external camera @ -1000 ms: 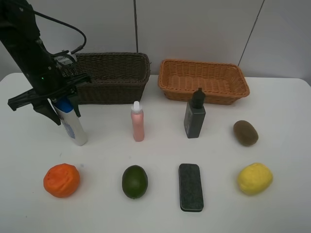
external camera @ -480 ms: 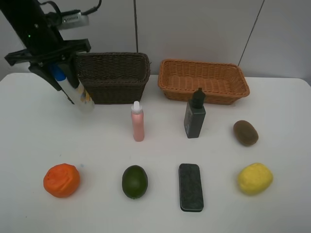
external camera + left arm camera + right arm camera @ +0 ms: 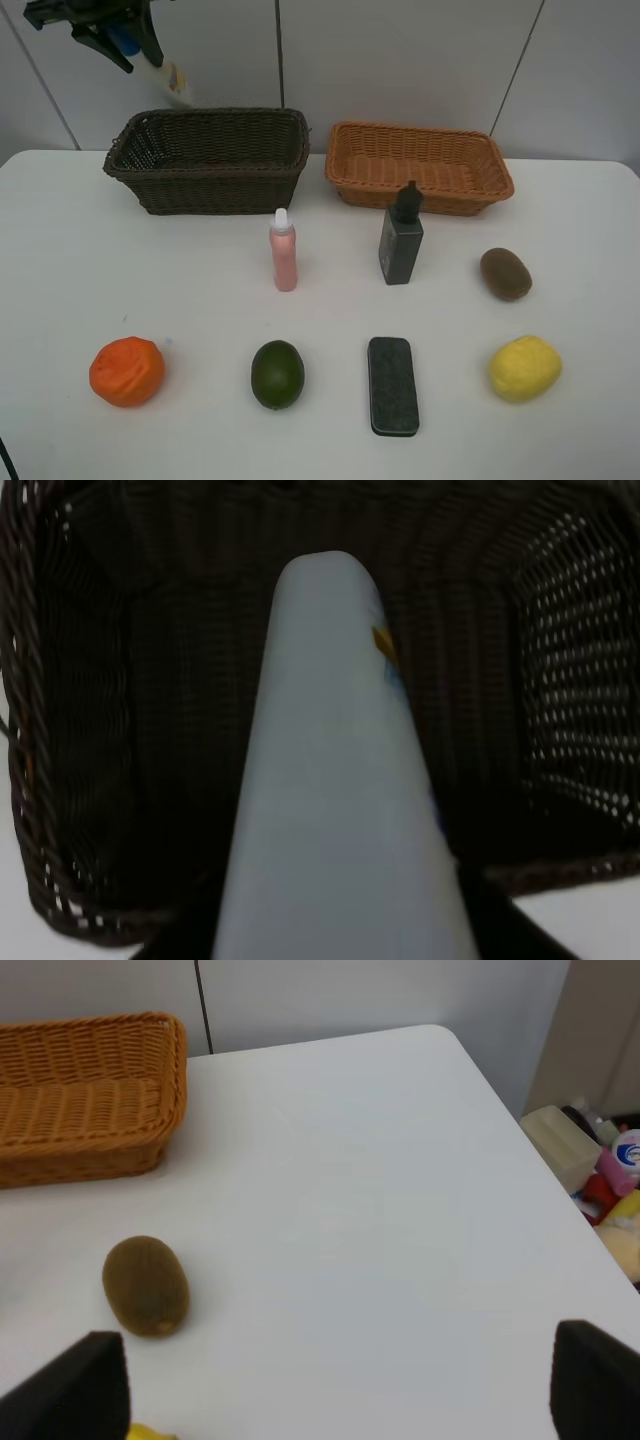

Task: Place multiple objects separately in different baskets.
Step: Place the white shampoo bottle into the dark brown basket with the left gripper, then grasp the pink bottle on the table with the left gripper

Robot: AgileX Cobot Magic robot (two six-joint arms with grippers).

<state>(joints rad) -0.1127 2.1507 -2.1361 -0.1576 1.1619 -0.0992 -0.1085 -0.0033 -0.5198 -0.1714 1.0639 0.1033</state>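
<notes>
My L gripper (image 3: 128, 40) clamps white blue-capped plastic bottle (image 3: 172, 82), tilted, high above dark brown woven wicker basket (image 3: 210, 190). R gripper (image 3: 340, 1390) spread wide nr brown fuzzy kiwi (image 3: 146, 1286).

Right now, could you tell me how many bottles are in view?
3: white bottle in the left hand above the dark basket; pink bottle standing before that basket; grey bottle before the tan basket. Off-table clutter unclear.

Right gripper (image 3: 340, 1385): fingers (image 3: 80, 1390) spread wide, only table (image 3: 380, 1210) between them.
Kiwi (image 3: 146, 1285): lying just ahead of one finger.
Basket (image 3: 90, 1110): orange-tan, farther ahead, apart from the kiwi.
Lemon (image 3: 150, 1433): yellow sliver beside that same finger.
</notes>
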